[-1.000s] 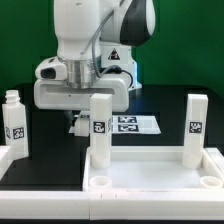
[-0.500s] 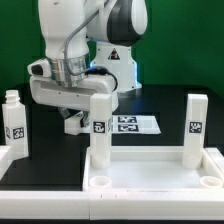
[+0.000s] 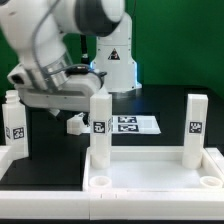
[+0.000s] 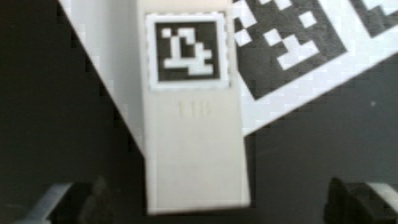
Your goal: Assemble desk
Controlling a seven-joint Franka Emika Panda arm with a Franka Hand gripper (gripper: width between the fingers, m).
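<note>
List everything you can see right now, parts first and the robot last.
desk top: 1, white, rimmed tray in the foreground of the exterior view.
seated legs: 2, white with black-and-white tags, upright at the desk top's far corners.
loose leg: 1, white, tagged, upright at the exterior view's left edge.
fourth leg: 1, white, tagged, between the jaws, marker board behind it; probably the small white piece under the arm.
marker board: 1, white with black tags, flat on the table behind the desk top.
table: 1, black.
robot base: 1, white, warning triangle, at the back.
arm: 1, white, leaning toward the exterior view's left.
jaws: 2 dark tips, open, clear of the fourth leg on both sides.
</note>
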